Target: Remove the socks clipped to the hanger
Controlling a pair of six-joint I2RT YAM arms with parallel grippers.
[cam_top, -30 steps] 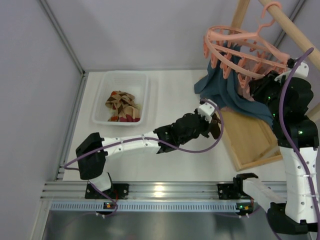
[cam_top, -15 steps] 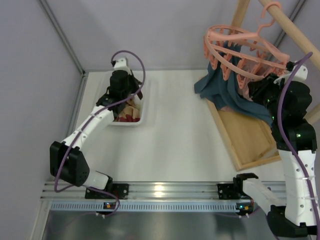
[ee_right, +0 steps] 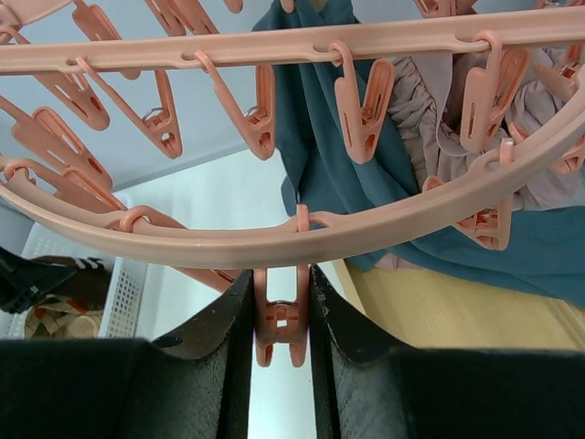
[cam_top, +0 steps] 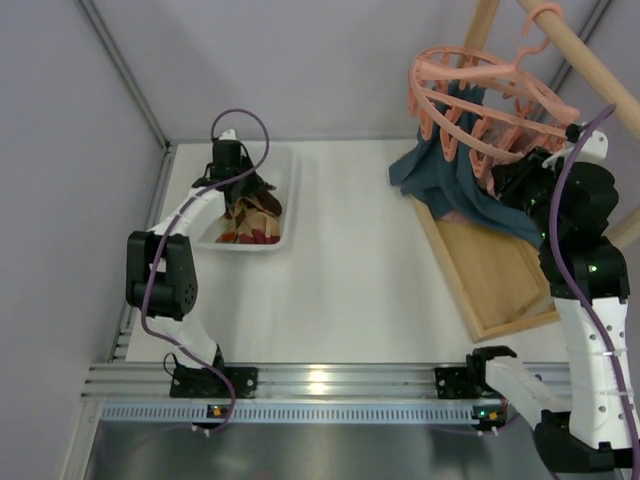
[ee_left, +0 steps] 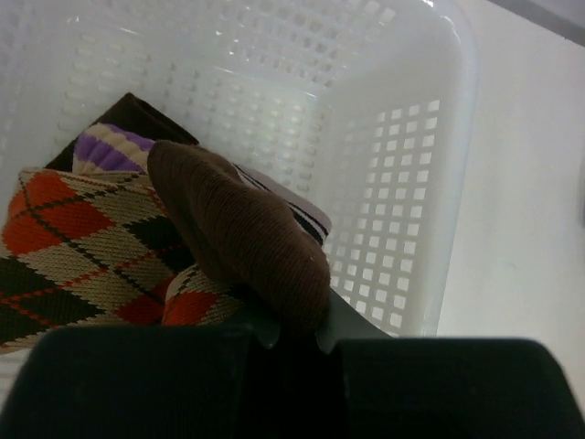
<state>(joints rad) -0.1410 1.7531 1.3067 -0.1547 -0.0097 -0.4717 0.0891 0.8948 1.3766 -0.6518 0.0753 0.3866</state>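
We count one brown ribbed sock (ee_left: 242, 238) pinched in our left claw (ee_left: 292, 331), inside one white basket (ee_left: 402, 183) on the tabletop (cam_top: 350, 270), above one argyle sock (ee_left: 73, 247). Our right claw (ee_right: 281, 302) squeezes one clip (ee_right: 281, 343) of the single salmon-pink, two-ringed hanger (ee_right: 274, 240).

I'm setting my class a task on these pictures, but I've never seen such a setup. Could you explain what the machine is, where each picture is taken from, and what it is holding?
These are two robot arms, left and right, bolted at the near edge of a table, each ending in two fingers. One picture looks down from above and behind them; the other two come from a camera on each wrist. On the table are a white basket with socks in it and a wooden tray. A pink hanger with many clips hangs from a wooden pole, a teal cloth under it. The left fingers hold a brown sock over the basket. The right fingers are closed on one empty clip.
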